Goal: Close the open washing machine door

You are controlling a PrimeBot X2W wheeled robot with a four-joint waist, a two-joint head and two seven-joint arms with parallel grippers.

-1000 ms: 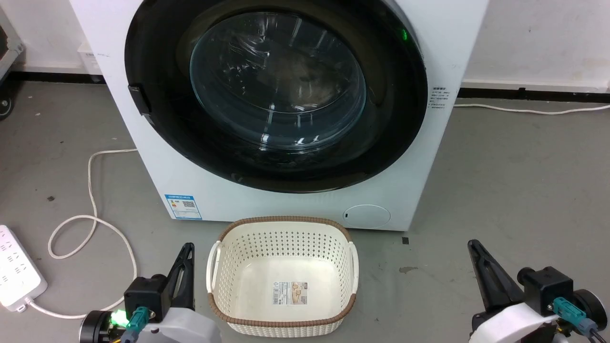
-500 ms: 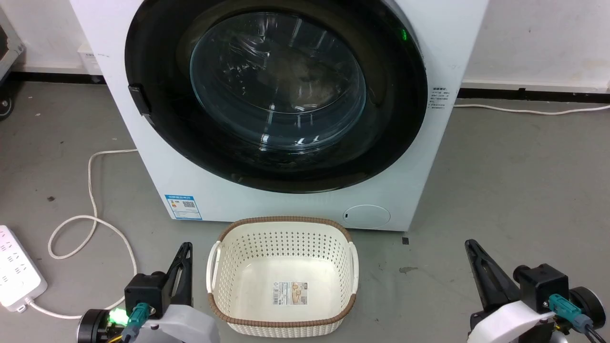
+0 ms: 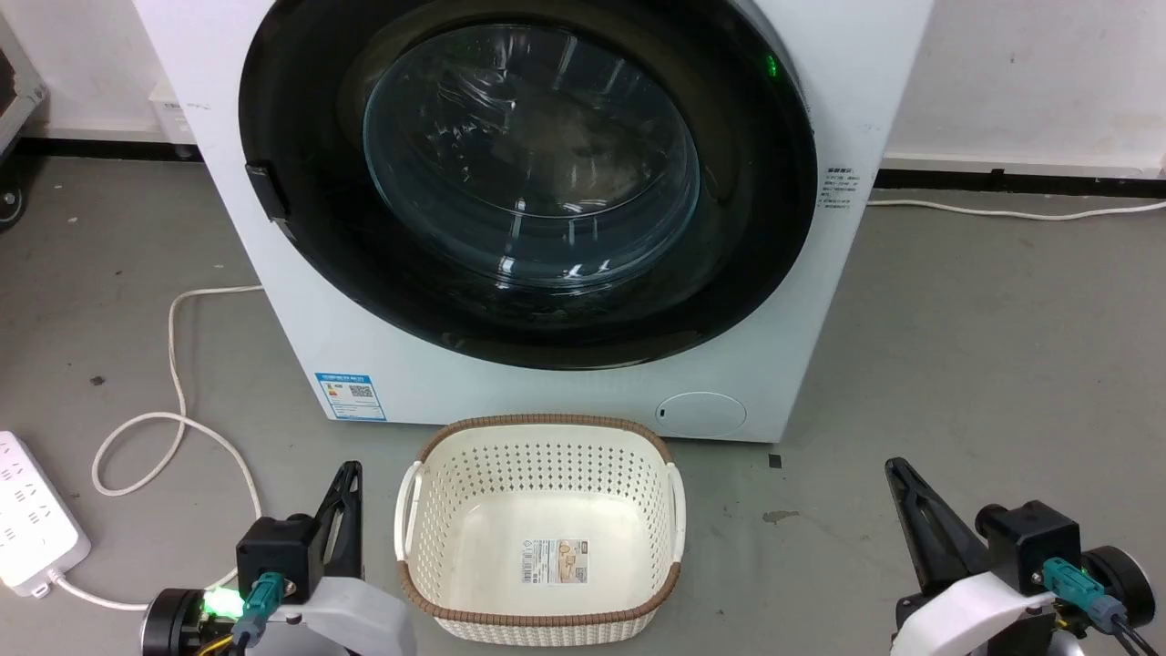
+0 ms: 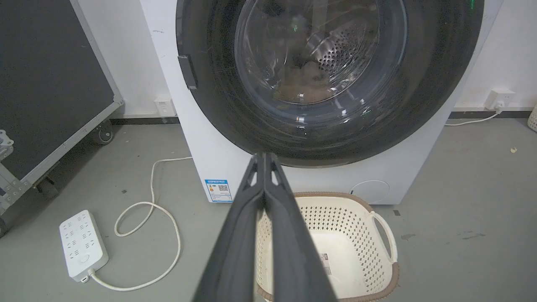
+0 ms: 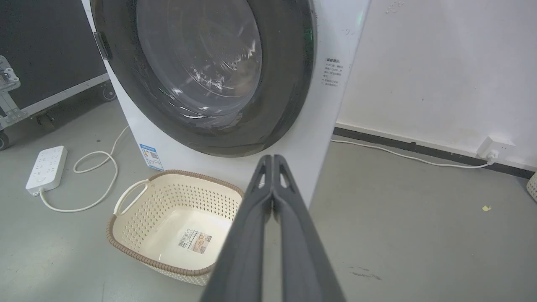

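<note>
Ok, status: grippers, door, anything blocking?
Shut and empty: left gripper low beside the basket, right gripper low. The washing machine door looks flush with the washing machine. Basket on the floor, clear of the door.

Robotics laboratory or test room arranged as a laundry corner. A white front-loading washing machine stands free on a bare grey concrete floor, stained and scuffed, against plain white walls with a black skirting strip. A white power strip lies loose on the floor, its cable looped beside the machine. A second white cable runs along the skirting to a wall socket. At the left, a large black flight case with metal edging and castors is parked by the wall. A cream perforated basket sits on the floor directly before the machine.
</note>
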